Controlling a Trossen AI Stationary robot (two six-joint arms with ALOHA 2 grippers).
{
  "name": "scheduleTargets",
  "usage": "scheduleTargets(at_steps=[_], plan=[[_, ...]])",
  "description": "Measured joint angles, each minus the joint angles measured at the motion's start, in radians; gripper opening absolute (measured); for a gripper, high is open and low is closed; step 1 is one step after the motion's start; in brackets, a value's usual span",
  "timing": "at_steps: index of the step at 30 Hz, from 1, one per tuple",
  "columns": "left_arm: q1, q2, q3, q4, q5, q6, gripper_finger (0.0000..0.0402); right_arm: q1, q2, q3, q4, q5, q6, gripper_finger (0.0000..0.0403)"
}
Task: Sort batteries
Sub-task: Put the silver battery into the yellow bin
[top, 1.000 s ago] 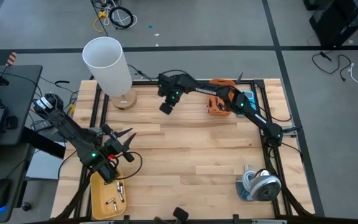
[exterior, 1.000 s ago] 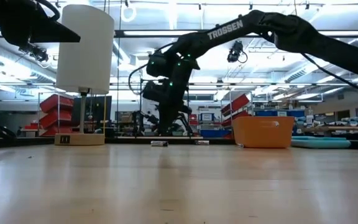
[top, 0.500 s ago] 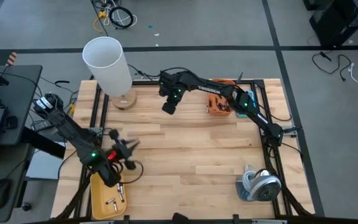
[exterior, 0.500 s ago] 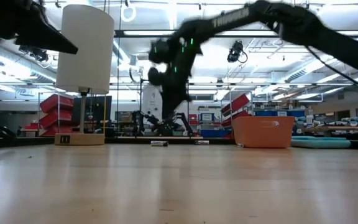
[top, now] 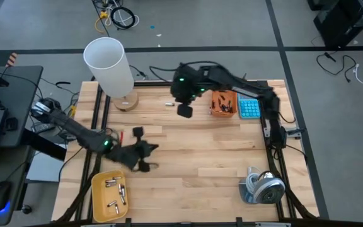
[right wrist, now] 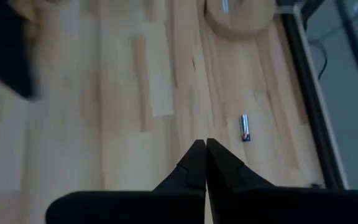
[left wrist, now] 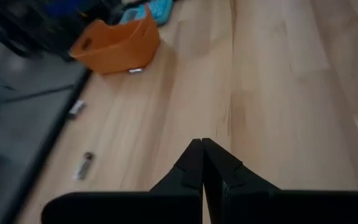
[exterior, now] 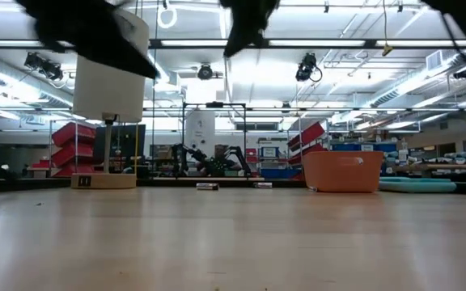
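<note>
We are between picks. The left gripper (top: 149,149), fingers pressed together and empty, hangs over the desk (top: 200,164) beside the yellow tray (top: 99,192) holding about 7 batteries (top: 112,183). The right gripper (top: 185,111), also pressed together and empty, hovers near a loose battery (top: 169,103); next it must spread and descend.
</note>
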State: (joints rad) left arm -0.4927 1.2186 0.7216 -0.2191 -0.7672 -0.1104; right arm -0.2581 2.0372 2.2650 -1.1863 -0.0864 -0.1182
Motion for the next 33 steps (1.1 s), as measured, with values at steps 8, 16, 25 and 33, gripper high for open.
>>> scheduleTargets(at_steps=[8,16,25,33], plan=[[0.502,0.008,0.000,0.117,0.374,0.049,0.0001,0.031,-0.277,-0.297,0.124,0.000,0.009,0.0000],[0.744,0.152,0.000,0.301,0.465,-0.002,0.0000,0.025,-0.517,-0.670,0.396,0.000,0.083,0.0000],[0.801,0.365,0.000,0.463,0.428,-0.027,0.0000,0.016,-0.612,-0.843,0.531,0.008,0.125,0.0000],[0.869,0.448,0.000,0.483,0.483,0.041,0.0000,0.006,-0.615,-0.844,0.584,0.008,0.118,0.0000]])
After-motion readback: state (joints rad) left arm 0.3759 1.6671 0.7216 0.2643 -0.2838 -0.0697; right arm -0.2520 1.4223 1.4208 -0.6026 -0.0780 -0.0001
